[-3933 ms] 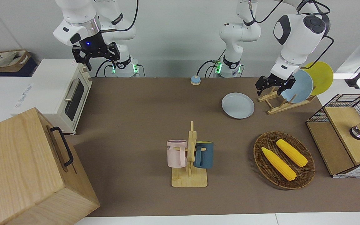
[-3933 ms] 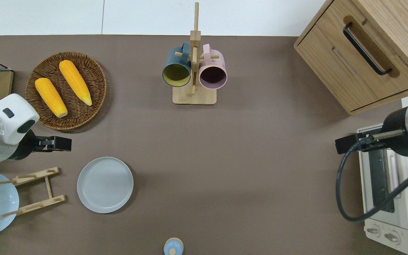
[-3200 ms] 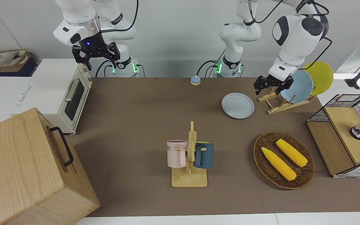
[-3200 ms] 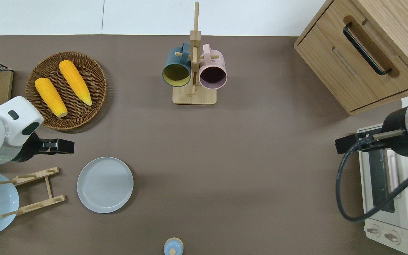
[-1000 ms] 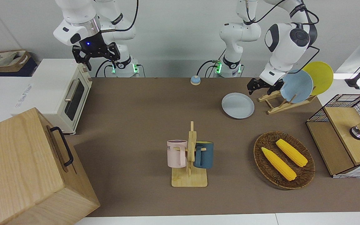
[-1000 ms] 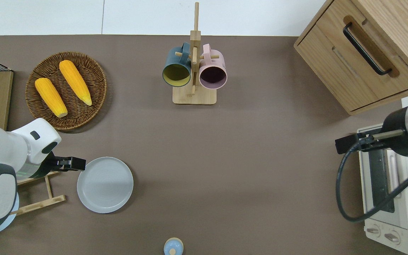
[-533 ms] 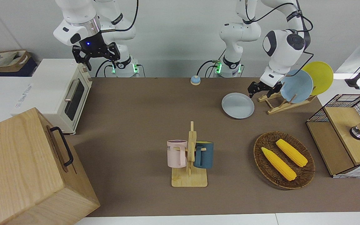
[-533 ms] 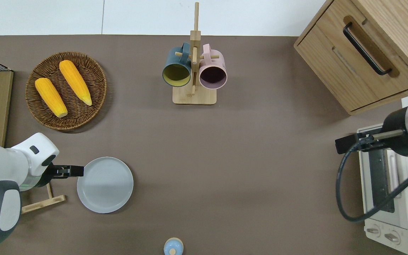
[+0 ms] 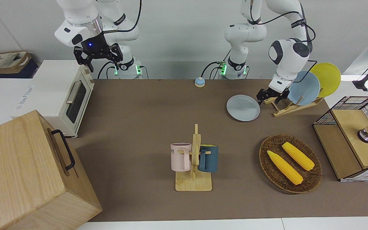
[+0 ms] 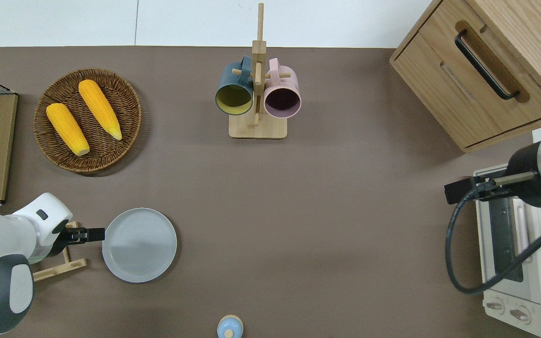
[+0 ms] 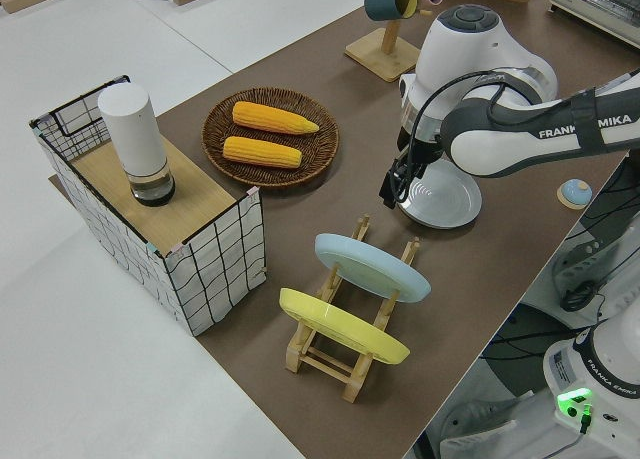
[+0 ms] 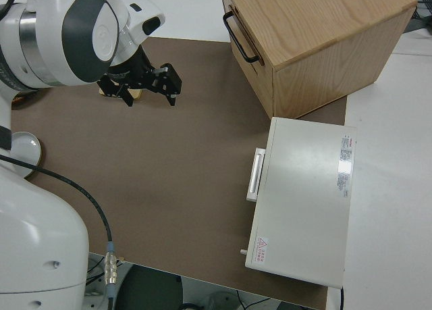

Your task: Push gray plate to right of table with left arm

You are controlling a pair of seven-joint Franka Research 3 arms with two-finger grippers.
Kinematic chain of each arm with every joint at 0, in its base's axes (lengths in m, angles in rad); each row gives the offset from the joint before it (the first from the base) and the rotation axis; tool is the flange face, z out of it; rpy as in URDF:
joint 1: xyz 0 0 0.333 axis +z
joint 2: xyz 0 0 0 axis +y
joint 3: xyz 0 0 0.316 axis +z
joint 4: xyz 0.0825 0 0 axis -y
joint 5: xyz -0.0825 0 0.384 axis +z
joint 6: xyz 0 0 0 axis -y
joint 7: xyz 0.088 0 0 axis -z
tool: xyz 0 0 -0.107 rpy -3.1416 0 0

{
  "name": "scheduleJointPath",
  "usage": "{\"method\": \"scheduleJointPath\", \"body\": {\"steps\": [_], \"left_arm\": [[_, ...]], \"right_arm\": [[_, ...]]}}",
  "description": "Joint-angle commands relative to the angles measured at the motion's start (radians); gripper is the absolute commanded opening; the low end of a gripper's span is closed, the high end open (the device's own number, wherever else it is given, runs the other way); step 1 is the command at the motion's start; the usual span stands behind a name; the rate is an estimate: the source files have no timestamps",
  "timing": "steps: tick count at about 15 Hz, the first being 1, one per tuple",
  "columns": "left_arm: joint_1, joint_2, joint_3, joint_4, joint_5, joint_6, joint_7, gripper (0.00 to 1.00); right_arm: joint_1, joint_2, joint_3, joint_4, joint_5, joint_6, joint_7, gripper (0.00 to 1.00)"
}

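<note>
Your left hand (image 10: 93, 234) sits low at the rim of the gray plate (image 10: 139, 245), on the side facing the left arm's end of the desk (image 10: 345, 211), so a push would send it toward the right arm's end. The fingers are spread, but I can't tell whether they touch the rim yet. The plate lies flat near the desk's robot-side edge, just beside the wooden plate rack (image 9: 287, 107). Judging by that, the slide hasn't begun. Your right arm is parked; its hand (image 12: 150, 84) stands spread, pinching nothing
</note>
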Motion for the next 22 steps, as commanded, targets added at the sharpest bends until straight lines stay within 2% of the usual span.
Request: {"method": "scheduleJointPath", "body": {"steps": [1,4,12,17,22], "left_arm": [[0.018,-0.019,-0.005,-0.058,0.006,0.061,0.026,1.00],[0.015,-0.013,-0.007,-0.106,0.001,0.126,0.026,1.00],[-0.002,0.021,-0.007,-0.115,-0.002,0.136,0.026,1.00],[-0.003,0.039,-0.025,-0.115,-0.003,0.142,0.024,1.00],[-0.049,0.079,-0.025,-0.115,-0.003,0.179,-0.006,0.99]], "right_arm": [[-0.020,-0.003,0.015,0.008,0.010,-0.014,0.001,0.983],[-0.020,-0.003,0.013,0.008,0.010,-0.014,0.001,0.983],[-0.020,-0.003,0.013,0.008,0.010,-0.014,0.002,0.983],[-0.020,-0.003,0.013,0.008,0.010,-0.016,0.001,0.983],[-0.020,-0.003,0.015,0.008,0.010,-0.014,0.001,0.983]]}}
